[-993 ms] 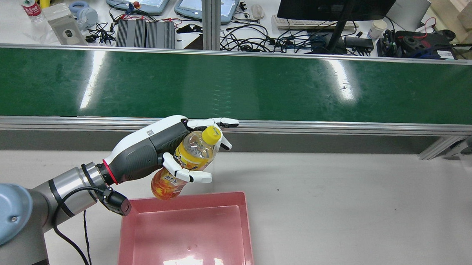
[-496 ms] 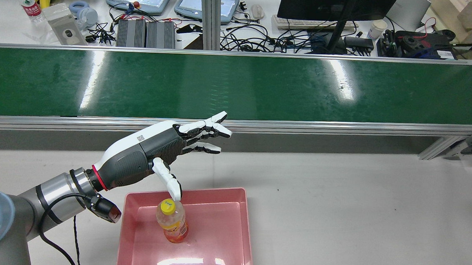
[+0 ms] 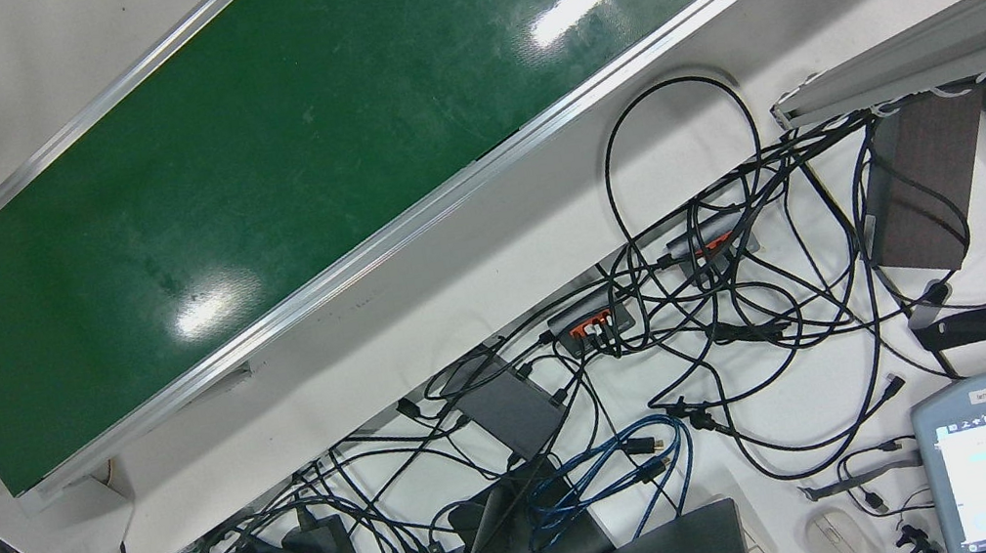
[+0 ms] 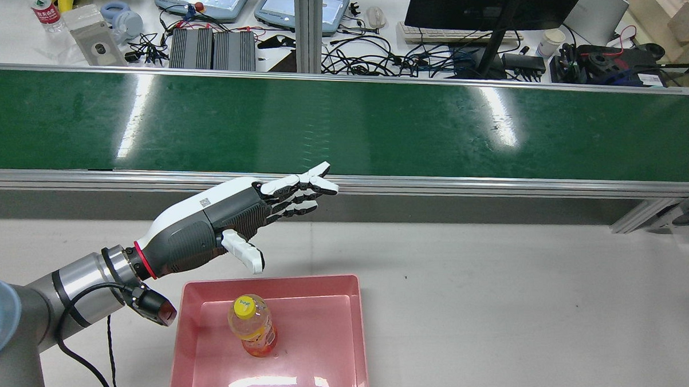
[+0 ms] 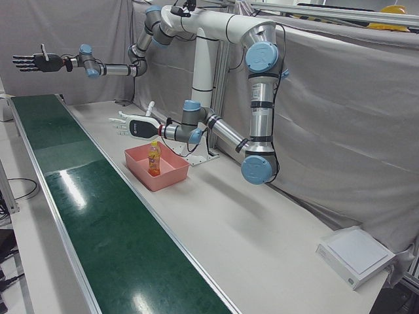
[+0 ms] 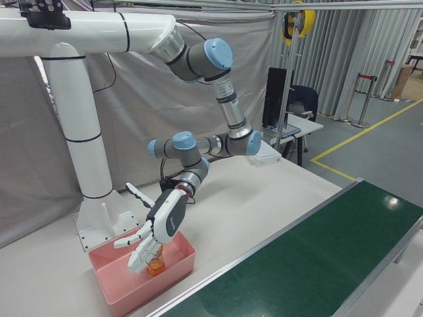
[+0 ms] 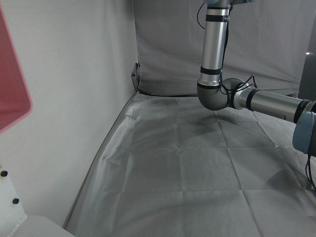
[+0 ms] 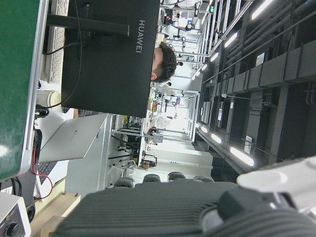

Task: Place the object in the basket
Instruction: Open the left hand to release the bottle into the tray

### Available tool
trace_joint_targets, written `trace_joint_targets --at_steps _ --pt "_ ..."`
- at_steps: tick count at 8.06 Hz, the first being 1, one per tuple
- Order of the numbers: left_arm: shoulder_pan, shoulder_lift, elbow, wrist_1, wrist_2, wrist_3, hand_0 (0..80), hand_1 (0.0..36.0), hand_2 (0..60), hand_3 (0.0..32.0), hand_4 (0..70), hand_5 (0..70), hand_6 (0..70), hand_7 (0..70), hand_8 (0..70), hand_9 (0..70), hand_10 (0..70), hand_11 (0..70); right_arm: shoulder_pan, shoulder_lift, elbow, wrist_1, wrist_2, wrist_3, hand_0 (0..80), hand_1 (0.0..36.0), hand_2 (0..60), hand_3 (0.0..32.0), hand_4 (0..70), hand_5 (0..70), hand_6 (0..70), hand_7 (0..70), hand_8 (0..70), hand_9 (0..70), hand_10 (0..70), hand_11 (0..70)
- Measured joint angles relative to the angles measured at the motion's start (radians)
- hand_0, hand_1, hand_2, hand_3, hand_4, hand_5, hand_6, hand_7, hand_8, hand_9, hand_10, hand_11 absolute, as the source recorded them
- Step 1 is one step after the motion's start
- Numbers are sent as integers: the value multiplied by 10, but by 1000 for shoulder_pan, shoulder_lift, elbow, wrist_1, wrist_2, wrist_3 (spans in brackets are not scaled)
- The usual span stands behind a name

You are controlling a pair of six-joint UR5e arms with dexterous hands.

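Now we see the bottle (image 4: 252, 325) standing upright inside the pink basket (image 4: 327, 353) on the tabletop (image 4: 518, 302). Our left hand (image 4: 229, 224) hovers above the basket's far left corner, fingers spread, holding nothing. Our right hand (image 5: 31, 61) is raised high beyond the green conveyor belt (image 4: 347, 128), fingers apart and empty.
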Motion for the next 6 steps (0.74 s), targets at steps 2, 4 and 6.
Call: trace_joint_targets --at_steps 2,4,6 --pt "-2 0 0 -1 2 -1 379 0 0 86 126 250 23 27 83 77 76 103 0 0 0 0 0 0 0 0 0 0 0 0 0 0 0 0 0 0" --pt "-4 0 -1 -1 5 -2 415 0 0 52 129 336 38 50 109 119 100 139 0 0 0 0 0 1 0 0 0 0 0 0 0 0 0 0 0 0" --pt "-6 -2 -1 -2 20 -5 416 0 0 40 133 340 40 49 112 124 104 146 0 0 0 0 0 1 0 0 0 0 0 0 0 0 0 0 0 0"
